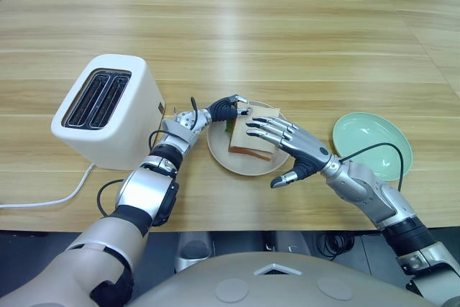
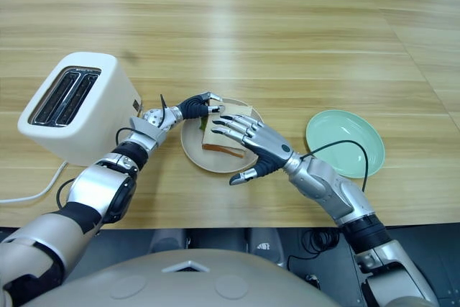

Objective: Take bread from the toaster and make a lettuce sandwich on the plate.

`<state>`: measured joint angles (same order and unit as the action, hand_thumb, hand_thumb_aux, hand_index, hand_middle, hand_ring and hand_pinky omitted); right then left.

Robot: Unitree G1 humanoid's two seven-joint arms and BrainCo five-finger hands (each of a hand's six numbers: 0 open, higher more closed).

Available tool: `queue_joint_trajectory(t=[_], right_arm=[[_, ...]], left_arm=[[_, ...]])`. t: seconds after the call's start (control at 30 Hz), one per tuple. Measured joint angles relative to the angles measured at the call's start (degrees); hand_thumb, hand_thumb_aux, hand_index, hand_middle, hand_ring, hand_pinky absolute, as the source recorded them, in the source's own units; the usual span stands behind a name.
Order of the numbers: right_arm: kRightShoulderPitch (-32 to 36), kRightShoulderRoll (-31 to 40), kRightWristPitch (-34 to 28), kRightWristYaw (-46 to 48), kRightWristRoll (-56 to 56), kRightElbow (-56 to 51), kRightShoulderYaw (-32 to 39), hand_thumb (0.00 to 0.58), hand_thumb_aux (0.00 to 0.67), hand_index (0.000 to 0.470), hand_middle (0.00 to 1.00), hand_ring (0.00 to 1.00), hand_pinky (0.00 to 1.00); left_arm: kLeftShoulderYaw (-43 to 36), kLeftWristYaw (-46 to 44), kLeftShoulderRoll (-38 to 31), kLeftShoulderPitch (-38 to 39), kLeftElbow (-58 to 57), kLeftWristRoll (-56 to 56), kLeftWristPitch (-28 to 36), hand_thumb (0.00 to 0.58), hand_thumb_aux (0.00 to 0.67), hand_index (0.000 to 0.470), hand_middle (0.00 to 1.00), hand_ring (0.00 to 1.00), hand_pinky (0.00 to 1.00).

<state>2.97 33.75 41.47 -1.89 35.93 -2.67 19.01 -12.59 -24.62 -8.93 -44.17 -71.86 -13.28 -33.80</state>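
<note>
A white two-slot toaster (image 1: 108, 109) stands at the left, and both of its slots look dark and empty. To its right a beige plate (image 1: 221, 154) holds two stacked slices of bread (image 1: 250, 145), with a bit of green lettuce (image 1: 228, 126) peeking out at the bread's left edge. My left hand (image 1: 226, 108) is at the plate's far-left rim, right against the bread's far corner. My right hand (image 1: 284, 138) hangs over the right side of the bread, open with its fingers spread and nothing in it.
A pale green dish (image 1: 372, 143) lies empty to the right of the plate, with a black cable from my right wrist arching over it. The toaster's white cord (image 1: 43, 198) runs off along the near-left table edge. Bare wooden tabletop (image 1: 273, 41) stretches behind.
</note>
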Motion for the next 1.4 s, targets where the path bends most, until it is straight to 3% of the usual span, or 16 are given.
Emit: queue_joint_trajectory(t=[0.3, 0.6, 0.63, 0.67, 0.87, 1.0, 1.07, 1.2, 1.4], right_arm=[[5.0, -3.5, -2.4, 0.1, 6.4, -15.2, 4.7, 0.000, 0.000, 0.000, 0.00, 0.00, 0.00], [6.3, -4.1, -2.1, 0.4, 5.7, -18.7, 6.2, 0.000, 0.000, 0.000, 0.00, 0.00, 0.00], [6.3, -4.1, -2.1, 0.6, 5.5, -18.8, 6.3, 0.000, 0.000, 0.000, 0.00, 0.00, 0.00], [6.3, -4.1, -2.1, 0.8, 5.1, -18.9, 6.4, 0.000, 0.000, 0.000, 0.00, 0.00, 0.00], [6.6, -4.2, -2.3, 1.7, 4.4, -19.3, 7.1, 0.000, 0.000, 0.000, 0.00, 0.00, 0.00], [6.6, -4.2, -2.3, 1.8, 4.2, -19.5, 7.2, 0.000, 0.000, 0.000, 0.00, 0.00, 0.00], [6.7, -4.2, -2.4, 1.8, 4.2, -19.7, 7.3, 0.000, 0.000, 0.000, 0.00, 0.00, 0.00], [6.8, -4.3, -2.4, 1.6, 4.3, -19.6, 7.5, 0.000, 0.000, 0.000, 0.00, 0.00, 0.00], [1.9, -4.9, 0.1, -3.6, 0.2, -14.2, 2.7, 0.000, 0.000, 0.000, 0.00, 0.00, 0.00]], left_arm=[[-0.7, 3.5, -0.3, -0.1, -1.1, -3.5, 1.2, 0.580, 0.670, 0.460, 1.00, 1.00, 1.00], [-2.5, 7.1, -0.8, -0.4, -1.7, -6.6, 1.7, 0.580, 0.670, 0.460, 1.00, 1.00, 1.00], [-3.0, 8.0, -1.0, -0.5, -1.7, -7.2, 1.7, 0.425, 0.323, 0.222, 0.04, 0.04, 0.04], [-4.0, 10.1, -1.3, -0.6, -1.7, -8.5, 1.6, 0.000, 0.000, 0.000, 0.00, 0.00, 0.00], [-12.2, 31.3, -6.7, -3.1, 1.0, -20.8, 1.2, 0.000, 0.000, 0.000, 0.00, 0.00, 0.00], [-15.2, 51.9, -14.5, -5.0, 9.4, -30.2, 3.6, 0.000, 0.000, 0.000, 0.00, 0.00, 0.00], [-15.2, 57.5, -16.7, -4.7, 14.6, -32.3, 4.8, 0.000, 0.000, 0.000, 0.00, 0.00, 0.00], [-13.8, 60.3, -19.3, 1.2, 26.8, -33.1, 5.0, 0.000, 0.000, 0.000, 0.00, 0.00, 0.00], [-10.5, 47.8, -20.3, 24.6, 50.1, -15.8, -6.3, 0.000, 0.000, 0.000, 0.00, 0.00, 0.00]])
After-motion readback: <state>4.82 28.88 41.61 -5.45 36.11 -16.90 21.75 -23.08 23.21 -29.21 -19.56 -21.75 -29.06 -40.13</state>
